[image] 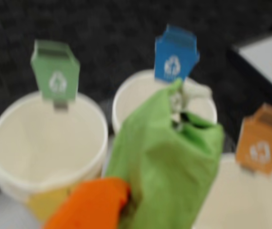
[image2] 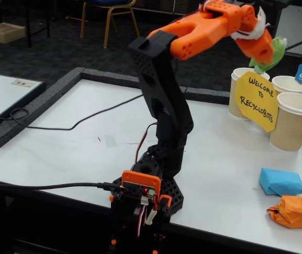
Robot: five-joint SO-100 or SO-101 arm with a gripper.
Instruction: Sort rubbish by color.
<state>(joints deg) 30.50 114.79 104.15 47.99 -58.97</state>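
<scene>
- Nearest in the fixed view, the orange wad and, just beside it, the blue wad lie on the white table, well apart from the cups; both look not yet sorted.
- Further back, the yellow sign leans in front of the cups, hiding part of them.
- Above the cups, the gripper is clamped on the green wad, carried high so it clears the rims.
- In the wrist view the green wad hangs in front of the blue-tagged cup (mostly covering it), with the green-tagged cup at the left and the orange-tagged cup at the right.
- My judgement: the wad must still move left in the wrist view before release, since the matching cup sits there.
</scene>
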